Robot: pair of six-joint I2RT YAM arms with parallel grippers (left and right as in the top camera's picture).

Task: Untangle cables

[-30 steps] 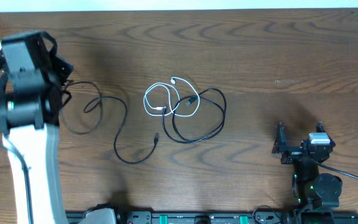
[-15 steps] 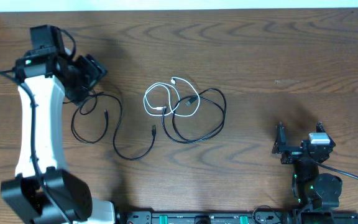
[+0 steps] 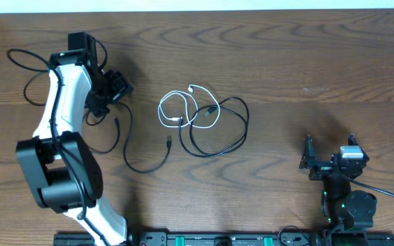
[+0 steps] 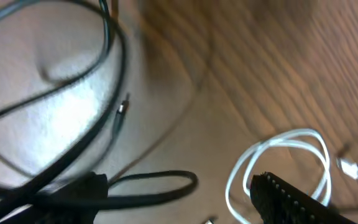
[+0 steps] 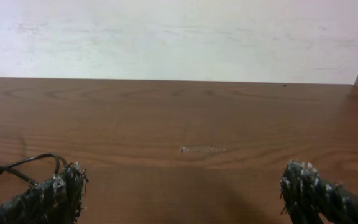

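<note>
hovering left gripper (image 3: 117,89), jaws apart and empty, sits just left of the thin white coiled cable (image 3: 161,109) knotted with a long black looped cable (image 3: 245,124) mid-table; right gripper (image 3: 325,161), jaws also apart, is farther off.

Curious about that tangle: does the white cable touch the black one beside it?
Touching. Overhead view shows the white cable lying across the middle black cable.

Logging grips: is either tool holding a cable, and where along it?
Nothing is held. The left tool is open above a loose black cable; the right tool is open and empty.
</note>
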